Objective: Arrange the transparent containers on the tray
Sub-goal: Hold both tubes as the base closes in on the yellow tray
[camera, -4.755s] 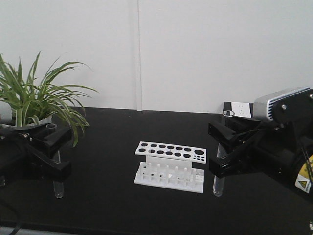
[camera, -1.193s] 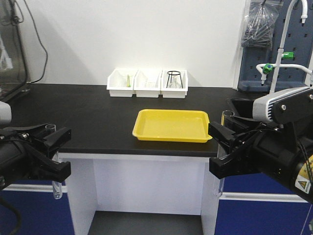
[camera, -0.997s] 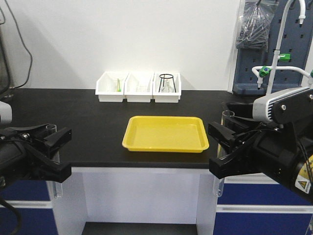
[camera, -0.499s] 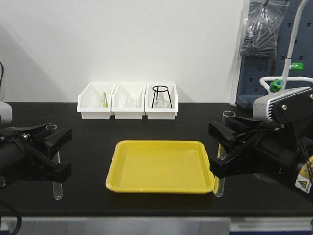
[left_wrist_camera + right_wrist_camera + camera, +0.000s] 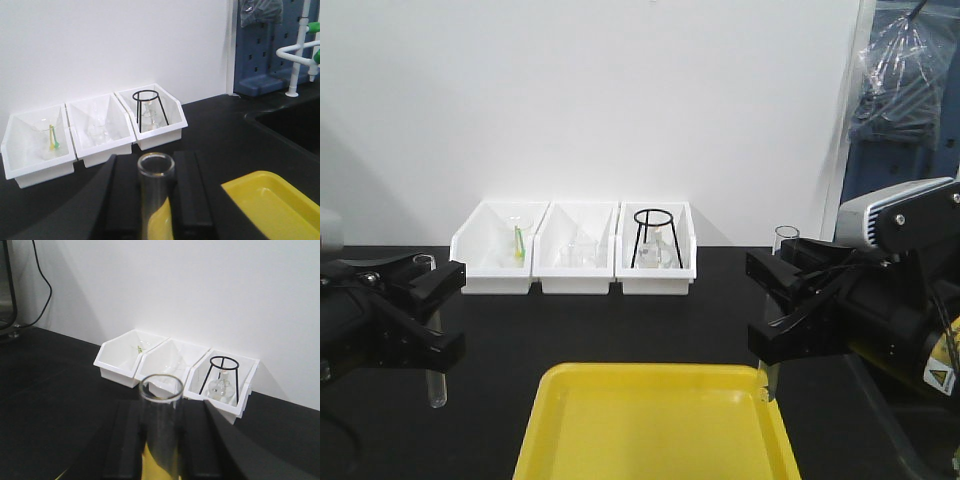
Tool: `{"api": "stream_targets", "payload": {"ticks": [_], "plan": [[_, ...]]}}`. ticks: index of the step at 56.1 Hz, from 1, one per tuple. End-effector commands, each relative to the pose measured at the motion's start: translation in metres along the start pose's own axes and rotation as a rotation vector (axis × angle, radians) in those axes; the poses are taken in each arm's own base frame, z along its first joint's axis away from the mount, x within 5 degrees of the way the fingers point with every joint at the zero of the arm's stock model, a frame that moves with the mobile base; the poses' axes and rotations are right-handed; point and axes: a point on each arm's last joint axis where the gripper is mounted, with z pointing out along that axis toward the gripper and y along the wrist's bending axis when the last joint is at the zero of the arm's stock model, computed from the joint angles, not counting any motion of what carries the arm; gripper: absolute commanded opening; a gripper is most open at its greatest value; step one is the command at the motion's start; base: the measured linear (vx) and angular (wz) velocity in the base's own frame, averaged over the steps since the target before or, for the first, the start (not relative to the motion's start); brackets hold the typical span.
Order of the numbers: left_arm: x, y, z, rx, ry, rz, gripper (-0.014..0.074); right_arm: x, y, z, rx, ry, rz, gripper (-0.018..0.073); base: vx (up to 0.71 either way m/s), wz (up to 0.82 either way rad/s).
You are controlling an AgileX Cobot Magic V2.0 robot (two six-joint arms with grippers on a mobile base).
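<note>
Upright in my left gripper (image 5: 445, 312) is a clear test tube (image 5: 437, 383), hanging over the black benchtop just left of the yellow tray (image 5: 650, 432). The gripper is shut on it. My right gripper (image 5: 770, 308) is shut on a second upright test tube (image 5: 766, 382), whose lower end hangs at the tray's far right corner. The left wrist view has the tube's open rim (image 5: 156, 166) between the black fingers (image 5: 125, 200), with the tray (image 5: 272, 200) to the right. The right wrist view shows the other tube (image 5: 160, 415) clamped the same way, yellow showing through the glass.
Three white bins (image 5: 578, 262) stand in a row against the back wall, holding glassware and a black ring stand (image 5: 653, 238). A sink basin (image 5: 292, 117) and a white faucet (image 5: 300, 50) before a blue pegboard (image 5: 260, 45) lie to the right. The benchtop (image 5: 720, 320) is black.
The whole view has closed in on the bench: the tray now lies right under the grippers and the bins look larger. Both grippers still hold their tubes upright.
</note>
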Motion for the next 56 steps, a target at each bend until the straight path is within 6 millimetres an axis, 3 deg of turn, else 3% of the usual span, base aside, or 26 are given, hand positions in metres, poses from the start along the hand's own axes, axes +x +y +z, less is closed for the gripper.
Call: {"api": "stream_targets", "payload": {"ticks": [1, 21, 56], "plan": [[-0.021, -0.003, -0.006, 0.023, -0.128, -0.017, -0.0006, -0.023, 0.002, -0.007, -0.025, -0.127, -0.004, -0.0013, 0.39, -0.04], [-0.02, -0.003, -0.004, 0.023, -0.123, -0.017, -0.0006, -0.023, 0.002, -0.007, -0.025, -0.127, -0.004, -0.0013, 0.32, -0.04], [0.004, -0.002, 0.022, 0.019, -0.023, -0.02, -0.0006, -0.024, 0.002, -0.007, -0.026, -0.131, -0.004, -0.0013, 0.08, 0.0]]}}
